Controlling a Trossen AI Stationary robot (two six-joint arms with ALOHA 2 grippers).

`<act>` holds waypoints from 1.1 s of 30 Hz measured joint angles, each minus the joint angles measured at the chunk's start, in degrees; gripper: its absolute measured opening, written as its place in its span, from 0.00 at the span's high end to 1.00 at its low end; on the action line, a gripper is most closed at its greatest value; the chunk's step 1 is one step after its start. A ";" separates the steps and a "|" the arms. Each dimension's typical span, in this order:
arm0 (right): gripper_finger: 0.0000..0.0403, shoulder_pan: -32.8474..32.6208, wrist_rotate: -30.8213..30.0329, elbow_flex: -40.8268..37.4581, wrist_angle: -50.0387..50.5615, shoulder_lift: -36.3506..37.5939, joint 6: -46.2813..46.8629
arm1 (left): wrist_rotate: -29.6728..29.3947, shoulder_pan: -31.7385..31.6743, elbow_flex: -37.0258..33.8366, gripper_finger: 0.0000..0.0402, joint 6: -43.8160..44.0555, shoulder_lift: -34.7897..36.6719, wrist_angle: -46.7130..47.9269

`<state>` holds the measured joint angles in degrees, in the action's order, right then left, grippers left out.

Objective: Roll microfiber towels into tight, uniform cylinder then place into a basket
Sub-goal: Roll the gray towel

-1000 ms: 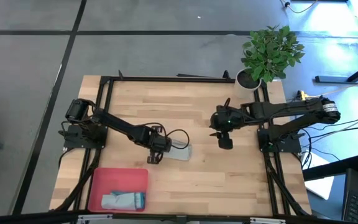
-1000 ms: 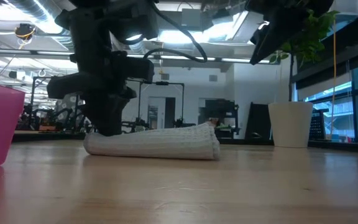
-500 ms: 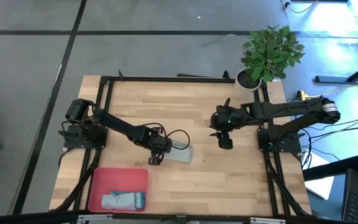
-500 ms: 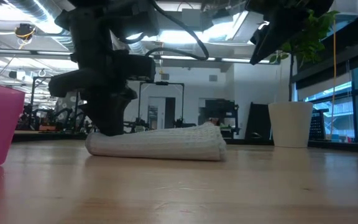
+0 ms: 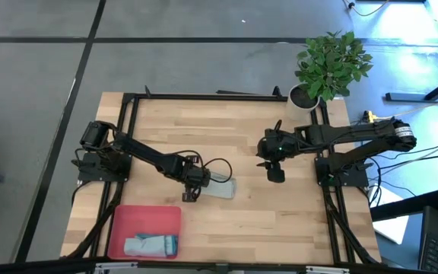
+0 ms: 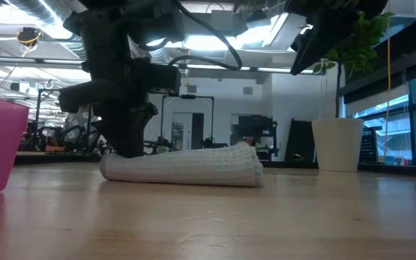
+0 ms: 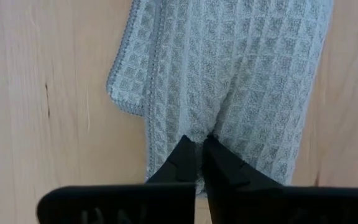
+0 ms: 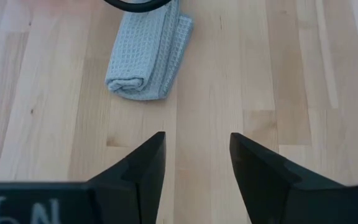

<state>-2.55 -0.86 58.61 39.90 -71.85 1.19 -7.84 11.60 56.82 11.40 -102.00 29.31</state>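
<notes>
Grey towel: a light grey waffle-weave microfiber towel, rolled into a short cylinder, is seen lying on the pale wooden slatted table near its middle, just beyond the far corner of the basket.
Long axis: the roll lies flat on the wood; in the high view its length runs roughly left to right, from the left gripper toward the right arm. A rounded end is shown in the right wrist view.
Left gripper: the left gripper is pressed down at the roll's near end, its dark fingers closed together with a pinch of the grey cloth's edge caught between them.
Blue towel: a pale blue-teal rolled towel is already laid inside the basket, toward its front wall.
Basket: the shallow pink-red rectangular plastic tray is set at the table's front left, near the grey roll but apart from it.
Right gripper: the right gripper is held above the table well apart from the roll, fingers part open and empty.
Risk, unrolling: a loose outer flap is visible beside the pinch; since only an edge is gripped, the layers are judged likely to slip open when lifted.
Risk, sagging: with one end held, the free end could droop and catch the basket wall.
Plant: a white pot with a green leafy plant stands at the far right corner.
</notes>
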 joint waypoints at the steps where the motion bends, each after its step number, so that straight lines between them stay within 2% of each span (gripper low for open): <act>1: 0.55 0.00 0.00 0.00 0.02 0.00 -0.04 | -0.04 0.00 0.00 0.99 0.07 0.00 -0.14; 8: 0.55 0.01 0.00 0.00 0.00 0.00 -0.12 | -0.43 -0.04 0.00 0.84 0.94 -0.02 -0.43; 17: 0.55 0.01 0.00 0.02 0.00 -0.02 -0.11 | -0.14 -0.48 -0.24 0.52 1.47 3.61 0.17; 26: 0.55 0.02 0.00 0.04 0.00 -0.02 -0.02 | -2.10 -1.14 0.03 0.21 -2.56 4.42 1.29; 31: 0.55 0.01 0.00 0.04 0.00 -0.02 -0.01 | -2.54 -1.57 4.66 0.04 -2.83 4.48 7.44; 33: 0.55 0.02 0.00 0.04 0.00 -0.02 -0.08 | -3.30 -1.55 7.37 0.01 -3.00 4.51 10.67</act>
<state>-2.52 -0.86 58.65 39.90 -71.88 1.11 -11.14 10.04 64.18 8.40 -97.48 39.99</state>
